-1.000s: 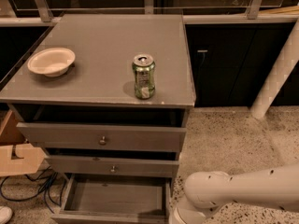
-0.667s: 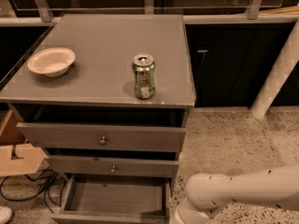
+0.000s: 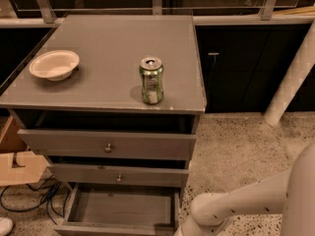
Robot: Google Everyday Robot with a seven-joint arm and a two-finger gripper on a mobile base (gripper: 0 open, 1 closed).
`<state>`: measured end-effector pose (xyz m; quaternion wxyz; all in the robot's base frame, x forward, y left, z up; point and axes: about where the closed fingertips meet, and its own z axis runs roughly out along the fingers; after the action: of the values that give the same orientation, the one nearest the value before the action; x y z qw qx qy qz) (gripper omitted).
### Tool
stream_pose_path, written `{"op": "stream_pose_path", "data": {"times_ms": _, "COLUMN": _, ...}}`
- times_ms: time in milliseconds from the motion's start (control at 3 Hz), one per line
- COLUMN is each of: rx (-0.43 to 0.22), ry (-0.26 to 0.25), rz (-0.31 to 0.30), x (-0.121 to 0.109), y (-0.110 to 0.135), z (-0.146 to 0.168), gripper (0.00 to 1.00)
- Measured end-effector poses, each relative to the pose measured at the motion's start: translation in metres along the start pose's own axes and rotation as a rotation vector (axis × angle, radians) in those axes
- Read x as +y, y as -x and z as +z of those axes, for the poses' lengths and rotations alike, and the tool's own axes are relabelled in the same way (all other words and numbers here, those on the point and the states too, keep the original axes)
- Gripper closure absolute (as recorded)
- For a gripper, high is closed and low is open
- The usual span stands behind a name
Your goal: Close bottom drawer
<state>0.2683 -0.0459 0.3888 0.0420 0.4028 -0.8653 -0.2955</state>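
The grey cabinet [image 3: 108,77] has three drawers. The bottom drawer [image 3: 123,208] is pulled far out, a wide shallow empty tray. Its slim front panel [image 3: 113,228] lies at the bottom edge of the camera view and its knob is hidden. The middle drawer [image 3: 118,175] and the top drawer [image 3: 108,144] are each pulled out slightly. My gripper is out of view below the frame. Only my white arm [image 3: 231,205] shows at the bottom right, its elbow just right of the bottom drawer's front corner.
A green can [image 3: 151,80] and a white bowl [image 3: 54,64] stand on the cabinet top. A cardboard box [image 3: 17,163] and dark cables [image 3: 29,200] lie on the floor to the left. A white post [image 3: 290,77] stands at the right by dark cupboards [image 3: 236,63].
My arm's elbow has dropped lower and slightly left beside the bottom drawer. The drawers, can and bowl have not moved.
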Motion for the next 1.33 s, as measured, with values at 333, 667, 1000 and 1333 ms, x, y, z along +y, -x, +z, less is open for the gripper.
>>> {"op": "stream_pose_path", "data": {"times_ms": 333, "rx": 0.007, "ry": 0.029, "rz": 0.016, "x": 0.001, "y": -0.005, "z": 0.014, "gripper": 1.00}}
{"op": "stream_pose_path", "data": {"times_ms": 667, "rx": -0.066, "ry": -0.023, "rz": 0.055, "x": -0.002, "y": -0.007, "z": 0.024, "gripper": 1.00}}
{"op": "stream_pose_path", "data": {"times_ms": 1000, "rx": -0.191, "ry": -0.054, "rz": 0.124, "x": -0.018, "y": -0.005, "z": 0.037, "gripper": 1.00}}
{"op": "stream_pose_path", "data": {"times_ms": 1333, "rx": -0.304, "ry": -0.059, "rz": 0.227, "x": -0.057, "y": -0.006, "z": 0.063, "gripper": 1.00}}
